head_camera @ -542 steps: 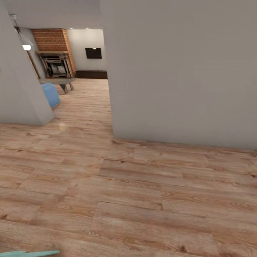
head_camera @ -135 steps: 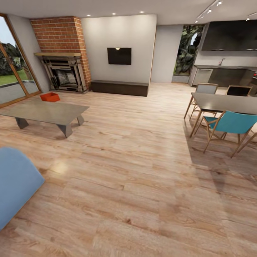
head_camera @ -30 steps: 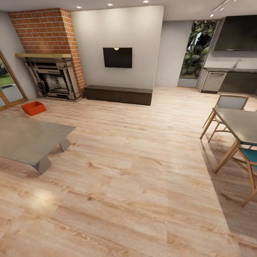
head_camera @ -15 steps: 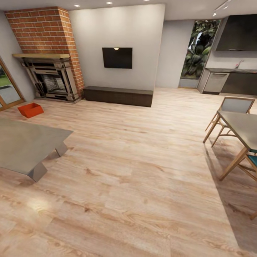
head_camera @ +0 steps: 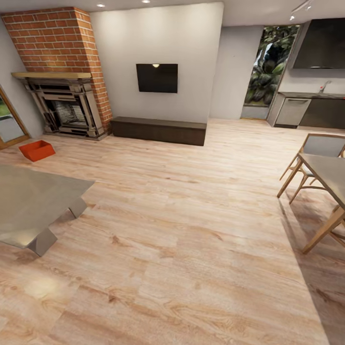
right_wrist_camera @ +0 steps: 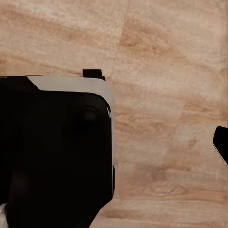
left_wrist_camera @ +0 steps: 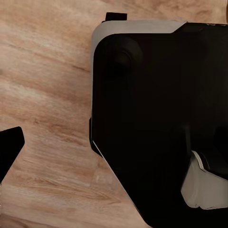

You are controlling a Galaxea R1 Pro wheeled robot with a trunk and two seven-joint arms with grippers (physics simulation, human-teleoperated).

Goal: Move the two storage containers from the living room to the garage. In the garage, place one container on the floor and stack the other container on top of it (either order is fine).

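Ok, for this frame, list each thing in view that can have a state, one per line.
storage container: upright, open top up, on the wood floor near the fireplace, not held.
fireplace: unlit.
wall TV: screen dark.
low table: standing, nothing seen on the visible part of its top.
dining chair: upright, at the dining table.
left and right pincer: fingertips barely in frame in the wrist views; open or shut cannot be told.

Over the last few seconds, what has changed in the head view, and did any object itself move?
Only the camera moved: the robot has rolled forward and turned, so the orange-red container beside the fireplace slid toward the view's left edge, the low table drew nearer, and the dining table drifted right. The container sits on the wood floor as before, untouched.
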